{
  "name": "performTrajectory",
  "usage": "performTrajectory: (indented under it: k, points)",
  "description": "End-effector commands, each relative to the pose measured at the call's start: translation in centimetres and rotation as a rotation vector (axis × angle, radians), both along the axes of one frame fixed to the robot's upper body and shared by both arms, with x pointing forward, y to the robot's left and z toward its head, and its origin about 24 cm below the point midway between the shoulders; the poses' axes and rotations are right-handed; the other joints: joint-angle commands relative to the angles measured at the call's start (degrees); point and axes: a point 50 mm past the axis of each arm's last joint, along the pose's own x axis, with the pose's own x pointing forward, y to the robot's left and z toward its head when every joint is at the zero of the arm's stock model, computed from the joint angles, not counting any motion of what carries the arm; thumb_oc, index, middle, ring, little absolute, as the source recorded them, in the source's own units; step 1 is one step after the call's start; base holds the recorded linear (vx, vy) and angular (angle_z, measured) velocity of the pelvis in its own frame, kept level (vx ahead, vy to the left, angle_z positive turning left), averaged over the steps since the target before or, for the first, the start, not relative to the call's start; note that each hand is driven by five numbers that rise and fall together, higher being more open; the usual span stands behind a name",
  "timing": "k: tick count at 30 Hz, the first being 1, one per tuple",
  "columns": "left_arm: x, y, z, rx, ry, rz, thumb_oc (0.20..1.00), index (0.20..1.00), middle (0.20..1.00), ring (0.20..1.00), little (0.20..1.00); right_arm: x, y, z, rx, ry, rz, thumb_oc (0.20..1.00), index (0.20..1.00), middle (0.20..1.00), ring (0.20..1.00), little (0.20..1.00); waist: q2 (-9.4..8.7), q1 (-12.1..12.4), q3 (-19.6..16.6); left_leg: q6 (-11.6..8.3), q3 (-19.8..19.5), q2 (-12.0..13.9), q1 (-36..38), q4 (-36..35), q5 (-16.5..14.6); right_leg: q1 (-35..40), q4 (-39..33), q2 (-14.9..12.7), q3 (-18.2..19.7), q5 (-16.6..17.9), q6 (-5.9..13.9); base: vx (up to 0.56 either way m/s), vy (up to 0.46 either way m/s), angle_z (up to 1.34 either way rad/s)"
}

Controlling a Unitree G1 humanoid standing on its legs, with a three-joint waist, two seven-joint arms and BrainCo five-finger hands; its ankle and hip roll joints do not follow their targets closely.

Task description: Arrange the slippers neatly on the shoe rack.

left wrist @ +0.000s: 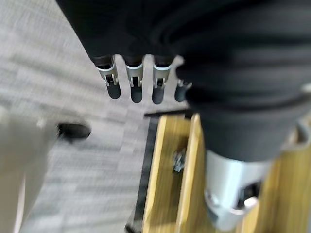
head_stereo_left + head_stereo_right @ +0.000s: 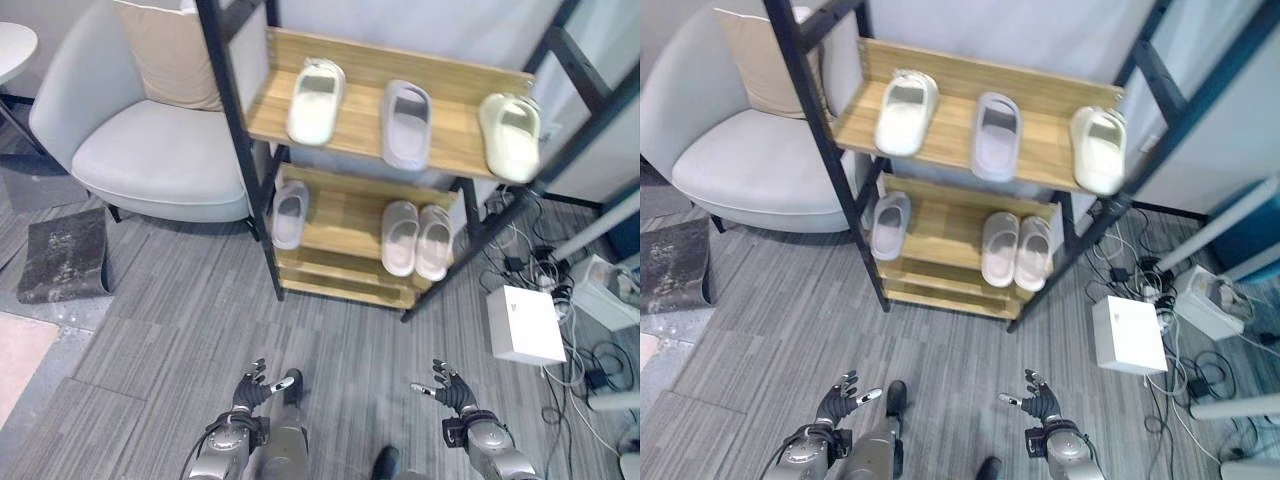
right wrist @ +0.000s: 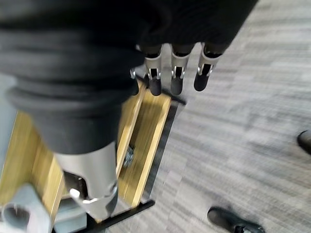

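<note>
The shoe rack (image 2: pixel 262 190), black frame w/ wooden shelves, is holding six slippers in all. Top shelf (image 2: pixel 360 115) is carrying three, spaced well apart: a cream slipper (image 2: pixel 316 100) toward the rack's armchair side, a pale lilac slipper (image 2: pixel 406 122) in the middle, and a second cream slipper (image 2: pixel 510 135) at the far end, just beside the frame post. Lower shelf (image 2: pixel 345 215) is holding three more: a single grey slipper (image 2: pixel 290 213) at the armchair end, hard by the post, and a light pink pair (image 2: pixel 416 239) lying side by side, touching, toward the other end. All are lying soles down, toes pointing to the rack's back.

Both hands are hanging low in front of the rack, well apart from it, over the grey carpet floor (image 2: pixel 200 320). Left hand (image 2: pixel 252 387) has fingers spread apart & relaxed, holding nothing; right hand (image 2: pixel 452 388) likewise, fingers splayed, empty.

Wrist views are adding what the eye views aren't giving: left wrist view is showing straight dark-tipped fingers (image 1: pixel 134 82) in a row above the rack's bottom wooden slats (image 1: pixel 167 165); right wrist view is showing the same w/ its own fingers (image 3: pixel 176 73), plus a black shoe (image 3: pixel 233 221) on the carpet.

Eye views alone are giving the surroundings: a grey armchair (image 2: pixel 150 150) w/ beige cushion (image 2: pixel 170 50) beside the rack, a white box (image 2: pixel 524 324) and cable tangle (image 2: pixel 530 255) on the rack's other side.
</note>
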Motion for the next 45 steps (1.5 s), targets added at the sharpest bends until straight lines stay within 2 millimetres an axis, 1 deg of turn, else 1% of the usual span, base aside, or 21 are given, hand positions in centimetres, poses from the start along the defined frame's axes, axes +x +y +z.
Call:
performTrajectory:
  k: [1,3,4,5,6,9,12,13,16,21,25,27,28,29,31,34,36,38,42,44,45]
  points:
    - [1.1,-0.3,1.2,-0.001,-0.089,-0.015,1.0,1.0,1.0,1.0,1.0,2.1,0.1,1.9,-0.001,-0.123,0.016,1.0,1.0,1.0,1.0,1.0,-0.09,1.12,-1.69,3.27,-1.31,0.32,1.91,-2.0,2.08,1.91,4.2,4.56,-0.92,-2.22,0.91,0.3,0.22,-0.06]
    - [1.0,-0.1,1.1,0.006,-0.083,-0.019,1.0,1.0,1.0,1.0,1.0,2.3,0.4,2.0,0.008,-0.127,0.02,1.0,1.0,1.0,1.0,1.0,-0.42,1.33,-1.88,4.34,-0.81,-0.48,2.4,-1.09,0.77,1.4,7.71,3.22,-0.5,-2.54,1.58,0.16,0.172,-0.08]
    - [1.0,-0.1,1.1,0.005,-0.083,-0.016,1.0,1.0,1.0,1.0,1.0,2.5,1.2,2.0,0.018,-0.129,0.044,1.0,1.0,1.0,1.0,1.0,-0.21,1.08,-1.8,6.09,0.06,-1.46,3.98,-0.55,-1.13,-2.13,16.66,-0.28,0.0,0.18,3.38,0.19,0.251,-0.22]
    - [1.0,-0.1,1.2,0.004,-0.086,-0.014,1.0,1.0,1.0,1.0,1.0,2.6,1.3,2.1,0.015,-0.129,0.053,1.0,1.0,1.0,1.0,1.0,0.02,0.82,-1.43,6.68,0.12,-1.9,5.34,-0.84,-1.71,-3.64,20.16,-1.52,0.35,1.99,4.25,0.32,0.39,-0.31]
    - [1.1,-0.2,1.2,0.004,-0.09,-0.018,1.0,1.0,1.0,1.0,1.0,2.8,1.6,2.2,0.02,-0.136,0.057,1.0,1.0,1.0,1.0,1.0,0.91,-0.06,-1.01,7.93,-0.05,-2.62,7.66,-1.06,-3.18,-6.09,27.03,-3.18,0.93,6.56,5.47,0.18,0.207,-0.17]
    - [1.1,-0.3,1.3,0.001,-0.092,-0.028,1.0,1.0,1.0,1.0,1.0,2.5,1.6,1.9,0.023,-0.123,0.05,1.0,1.0,1.0,1.0,1.0,1.59,-0.71,-0.29,8.5,-0.43,-3.04,10.1,-1.69,-4.37,-8.62,29.89,-4.56,0.21,7.96,5.5,0.2,0.139,0.12]
    - [1.2,-0.4,1.4,-0.002,-0.095,-0.039,1.0,1.0,1.0,1.0,1.0,2.2,1.3,1.8,0.026,-0.115,0.039,1.0,1.0,1.0,1.0,1.0,2.05,-1.59,0.04,8.31,-0.76,-3.23,12.05,-2.61,-5.05,-9.64,25.81,-5.64,-2.2,8.37,5.12,0.23,0.043,0.16]
    - [1.2,-0.6,1.3,-0.004,-0.091,-0.052,1.0,1.0,1.0,1.0,1.0,1.9,1.0,1.6,0.023,-0.104,0.027,1.0,1.0,1.0,1.0,1.0,2.0,-2.13,0.14,8.01,-1.07,-3.34,12.79,-2.9,-5.55,-9.66,20.14,-5.52,-3.34,8.46,4.76,0.25,-0.038,0.07]
    - [1.8,-1.0,1.5,0.013,-0.099,-0.099,1.0,1.0,1.0,1.0,1.0,1.4,0.4,1.4,0.02,-0.094,-0.001,1.0,1.0,1.0,1.0,1.0,1.59,-3.85,0.31,6.78,-2.59,-3.33,14.42,-2.97,-6.88,-12.62,7.88,-4.06,-1.24,10.62,5.21,0.29,-0.073,0.08]
    - [1.9,-1.3,1.6,0.01,-0.104,-0.119,1.0,1.0,1.0,1.0,1.0,0.5,0.1,0.9,0.017,-0.065,-0.008,1.0,1.0,1.0,1.0,1.0,0.5,-3.88,-0.94,6.03,-2.8,-3.45,16.68,-0.17,-11.11,-9.64,3.0,-2.62,-2.45,10.26,4.77,0.24,-0.072,0.22]
    - [1.8,-1.4,1.4,0.0,-0.099,-0.113,1.0,1.0,1.0,1.0,1.0,0.4,-0.1,0.9,0.01,-0.064,-0.007,1.0,1.0,1.0,1.0,1.0,0.24,-3.76,-1.87,5.64,-3.14,-3.27,16.33,1.41,-11.82,-8.17,1.49,-1.9,-3.41,9.8,4.29,0.17,-0.065,0.07]
    - [1.8,-1.5,1.4,0.0,-0.097,-0.108,1.0,1.0,1.0,1.0,1.0,0.5,-0.2,0.9,0.014,-0.065,-0.008,1.0,1.0,1.0,1.0,1.0,0.14,-3.62,-2.24,4.81,-3.04,-2.72,15.92,3.61,-12.54,-7.21,1.02,-1.04,-3.37,8.35,3.35,0.16,-0.116,-0.06]
    - [1.9,-1.6,1.4,-0.001,-0.098,-0.112,1.0,1.0,1.0,1.0,1.0,0.7,-0.3,1.2,0.017,-0.082,-0.01,1.0,1.0,1.0,1.0,1.0,0.14,-3.26,-1.63,2.53,-3.22,-2.01,12.85,12.12,-11.23,-5.98,0.54,-0.01,-3.32,6.89,1.88,0.14,-0.158,0.15]
    - [2.2,-1.8,1.6,-0.014,-0.11,-0.107,1.0,1.0,1.0,1.0,1.0,0.9,-0.4,1.4,0.018,-0.094,-0.005,1.0,1.0,1.0,1.0,1.0,0.08,-2.75,-0.71,1.62,-4.17,-2.2,10.82,16.45,-10.1,-5.2,0.25,0.21,-3.42,6.44,1.27,0.08,-0.167,0.23]
    - [2.6,-2.0,1.9,-0.022,-0.132,-0.104,1.0,1.0,1.0,1.0,1.0,1.2,-0.6,1.6,0.007,-0.102,0.005,1.0,1.0,1.0,1.0,1.0,-0.16,-2.0,0.22,0.75,-6.07,-2.56,8.16,19.8,-8.73,-4.47,-0.46,0.32,-3.8,5.94,0.62,0.0,-0.06,0.17]
    - [2.7,-2.2,2.0,-0.035,-0.136,-0.1,1.0,1.0,1.0,1.0,1.0,1.4,-0.8,1.7,-0.006,-0.102,0.011,1.0,1.0,1.0,1.0,1.0,0.01,-1.89,-0.34,1.64,-5.11,-0.08,7.09,10.75,-9.34,-4.66,-0.8,0.53,-4.22,4.84,1.34,0.05,0.041,0.02]
    - [2.5,-2.3,1.8,-0.023,-0.124,-0.113,1.0,1.0,1.0,1.0,1.0,1.5,-0.8,1.9,-0.011,-0.113,0.024,1.0,1.0,1.0,1.0,1.0,0.81,-1.62,-0.91,1.96,-4.26,1.34,6.0,4.12,-5.78,-4.38,-0.8,0.95,-4.21,4.6,1.76,0.09,0.08,0.18]
    - [2.1,-2.2,1.5,-0.017,-0.107,-0.112,1.0,1.0,1.0,1.0,1.0,1.5,-0.4,2.1,-0.019,-0.123,0.063,1.0,1.0,1.0,1.0,1.0,1.22,-2.01,-1.62,2.34,-4.41,0.96,7.72,0.22,-4.6,-4.04,-0.8,1.24,-3.64,4.24,1.5,0.07,0.072,0.01]
    - [2.0,-2.1,1.4,-0.01,-0.101,-0.118,1.0,1.0,1.0,1.0,1.0,1.5,0.0,2.3,-0.039,-0.135,0.104,1.0,1.0,1.0,1.0,1.0,1.39,-2.87,-2.61,2.52,-3.44,0.49,10.28,-2.4,-4.32,-4.21,-0.62,1.01,-3.19,4.54,1.5,0.04,0.059,-0.06]
    - [1.7,-1.7,1.3,0.0,-0.096,-0.113,1.0,1.0,1.0,1.0,1.0,1.7,0.2,3.3,-0.111,-0.184,0.179,1.0,1.0,1.0,1.0,1.0,1.28,-3.12,-2.68,2.91,-2.72,0.2,11.55,-2.65,-4.73,-4.19,-0.44,0.76,-2.7,4.79,1.66,0.01,0.062,-0.05]
    - [1.6,-1.5,1.4,0.017,-0.099,-0.106,1.0,1.0,1.0,1.0,1.0,2.3,0.3,5.0,-0.25,-0.275,0.288,1.0,1.0,1.0,1.0,1.0,1.18,-3.3,-2.4,3.12,-2.4,0.05,12.18,-2.74,-5.07,-4.14,-0.25,0.64,-2.27,4.88,1.8,0.0,0.052,-0.16]
